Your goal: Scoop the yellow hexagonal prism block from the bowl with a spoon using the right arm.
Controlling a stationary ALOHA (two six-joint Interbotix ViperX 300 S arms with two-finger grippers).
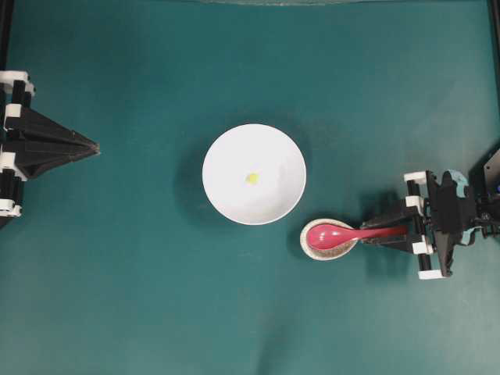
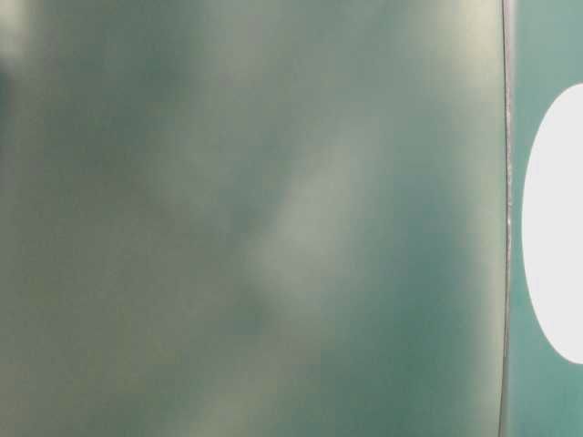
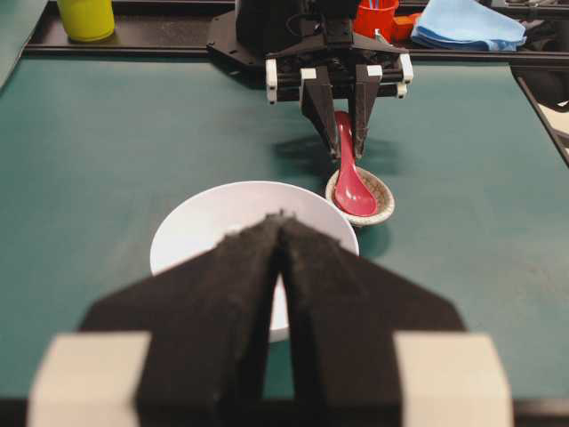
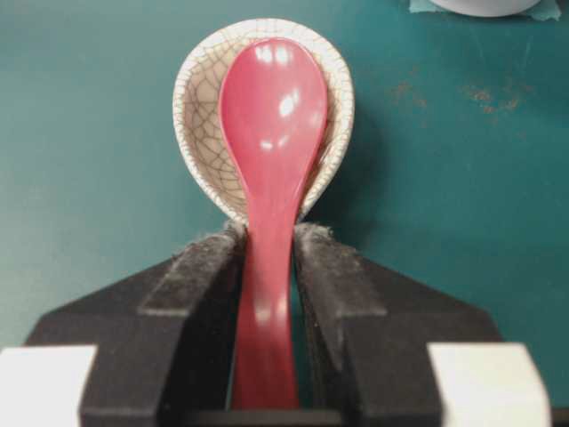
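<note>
- Two arms share the green surface (image 1: 117, 297); landmark: the large round white bowl (image 1: 254, 173).
- Tiny yellow hexagonal prism block (image 1: 251, 178) lies near the bowl's middle, apart from the wall, so a scoop can likely slide under it.
- Glossy pink-red soup spoon (image 4: 271, 160) rests its scoop in the speckled grey egg-shaped spoon rest (image 4: 197, 107), just beside the bowl's rim, which props the handle off the surface.
- Right claw (image 4: 268, 245), on the rest's far side from the bowl, has its pads against the handle on both sides; whether the grip is firm I cannot tell.
- Left claw (image 3: 283, 267), pads together and empty, sits well apart from the bowl on the opposite side, out of the way.
</note>
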